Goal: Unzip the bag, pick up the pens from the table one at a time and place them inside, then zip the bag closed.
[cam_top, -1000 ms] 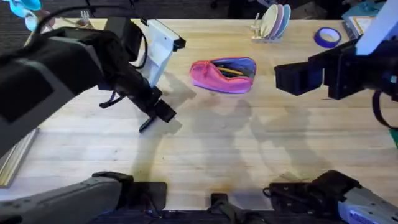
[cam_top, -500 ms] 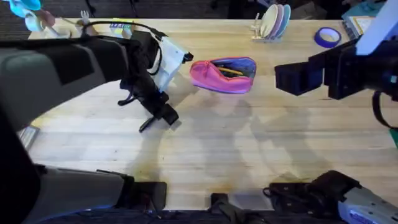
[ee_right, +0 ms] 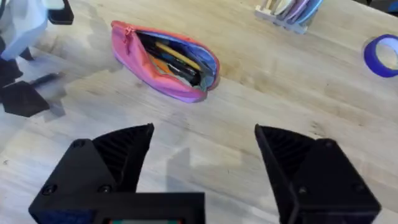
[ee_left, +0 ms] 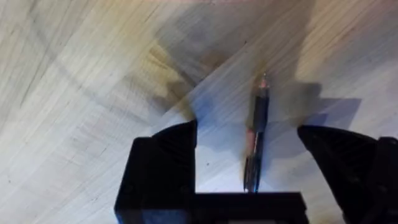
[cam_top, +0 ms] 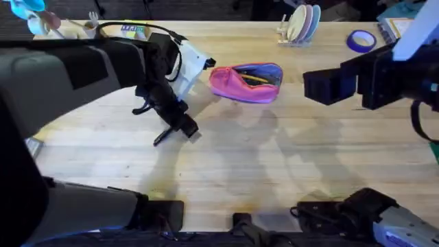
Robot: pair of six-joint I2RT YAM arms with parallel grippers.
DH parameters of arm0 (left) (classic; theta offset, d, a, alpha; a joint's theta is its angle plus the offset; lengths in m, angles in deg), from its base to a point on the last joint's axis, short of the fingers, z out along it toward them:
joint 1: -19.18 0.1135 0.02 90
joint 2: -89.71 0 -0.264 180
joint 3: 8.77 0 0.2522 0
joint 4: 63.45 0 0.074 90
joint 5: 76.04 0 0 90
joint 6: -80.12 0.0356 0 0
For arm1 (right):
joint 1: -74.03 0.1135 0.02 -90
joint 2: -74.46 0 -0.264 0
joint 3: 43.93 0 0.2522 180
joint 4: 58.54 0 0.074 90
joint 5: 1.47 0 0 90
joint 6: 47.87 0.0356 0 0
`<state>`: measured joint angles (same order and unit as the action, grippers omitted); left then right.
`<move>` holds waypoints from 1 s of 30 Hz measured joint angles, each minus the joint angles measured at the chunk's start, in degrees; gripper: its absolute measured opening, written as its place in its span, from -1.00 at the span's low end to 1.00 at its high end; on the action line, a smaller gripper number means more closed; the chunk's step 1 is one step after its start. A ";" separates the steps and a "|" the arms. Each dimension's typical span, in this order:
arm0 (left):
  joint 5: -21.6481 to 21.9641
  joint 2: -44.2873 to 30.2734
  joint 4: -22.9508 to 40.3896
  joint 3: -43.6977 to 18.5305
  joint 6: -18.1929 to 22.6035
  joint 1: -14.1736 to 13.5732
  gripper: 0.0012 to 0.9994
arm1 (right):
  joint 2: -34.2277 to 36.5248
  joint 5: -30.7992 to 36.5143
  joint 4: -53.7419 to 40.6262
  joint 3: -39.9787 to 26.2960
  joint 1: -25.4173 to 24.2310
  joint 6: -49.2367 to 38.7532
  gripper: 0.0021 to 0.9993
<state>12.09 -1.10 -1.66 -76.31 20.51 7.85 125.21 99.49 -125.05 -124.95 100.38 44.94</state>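
Observation:
The pink bag (cam_top: 247, 83) lies unzipped at the table's (cam_top: 274, 171) far middle, with several pens showing against its dark lining; the right wrist view shows the bag (ee_right: 163, 62) too. A slim black pen (cam_top: 162, 137) lies on the wood to the bag's near left. My left gripper (cam_top: 184, 126) hangs just over it, open. In the left wrist view the pen (ee_left: 257, 130) lies lengthwise between the two spread fingers (ee_left: 165, 162) of that gripper (ee_left: 255, 171). My right gripper (cam_top: 322, 87) floats high at the right, open and empty, seen as (ee_right: 205, 158) facing the bag.
A dish rack with plates (cam_top: 302, 26) and a blue tape roll (cam_top: 361, 40) stand along the far edge at the right. Small items lie at the far left corner (cam_top: 41, 20). The near half of the table is bare wood.
My left arm has shifted a little to the right and settled its gripper closer over the pen. The pen, the bag and the right arm have not moved.

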 joint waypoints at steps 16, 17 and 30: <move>0.01 -0.33 -1.70 -0.44 -1.01 0.00 -0.83 | -0.02 0.00 -0.01 0.00 0.00 0.00 1.00; 0.06 -0.33 -1.78 -0.45 -0.97 0.00 -0.89 | -0.01 0.00 -0.01 0.00 0.00 0.00 1.00; 0.03 -0.61 -1.74 -0.92 -1.48 0.00 -0.92 | -0.02 0.07 0.01 0.00 0.00 0.00 1.00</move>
<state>12.11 -1.71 -3.40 -77.23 19.03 7.85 125.18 99.55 -125.03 -124.95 100.38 44.94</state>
